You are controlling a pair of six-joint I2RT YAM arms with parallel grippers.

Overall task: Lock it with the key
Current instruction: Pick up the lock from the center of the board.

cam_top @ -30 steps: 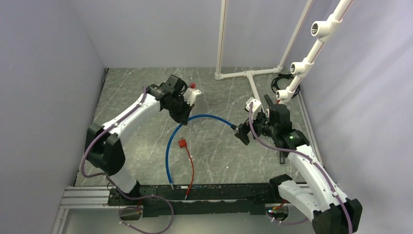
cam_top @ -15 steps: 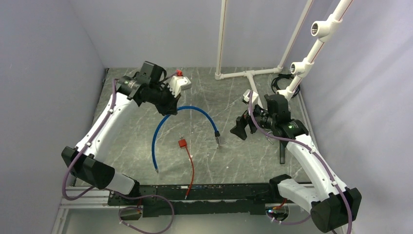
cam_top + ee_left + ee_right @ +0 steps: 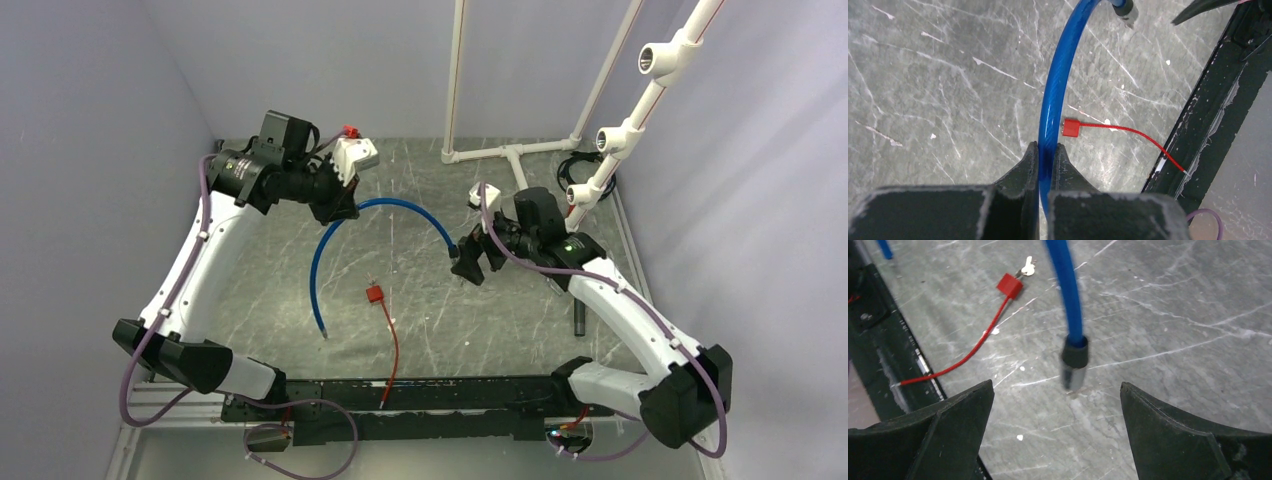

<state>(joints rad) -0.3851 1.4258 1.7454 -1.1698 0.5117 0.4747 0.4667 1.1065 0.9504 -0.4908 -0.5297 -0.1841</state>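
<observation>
My left gripper (image 3: 335,207) is shut on the blue cable (image 3: 385,204) and holds its arc above the table; the wrist view shows the cable (image 3: 1055,95) pinched between the jaws of that gripper (image 3: 1047,150). The cable's metal end plug (image 3: 452,248) hangs free. My right gripper (image 3: 468,262) is open, and the plug (image 3: 1074,362) hangs just ahead of this gripper (image 3: 1056,385), between its spread fingers, untouched. The tiny silver key (image 3: 1027,267) lies on the table, attached to a red tag (image 3: 1009,285) with a red cord (image 3: 392,345). No padlock shows.
A white pipe frame (image 3: 515,150) stands at the back right. A dark cylinder (image 3: 577,320) lies by the right arm. A black rail (image 3: 430,400) runs along the near edge. Grey walls close in left, back and right.
The right gripper was at the cable's end, then stood open and apart from it; it has now moved left to the plug. The left arm swung back and left, carrying the cable.
</observation>
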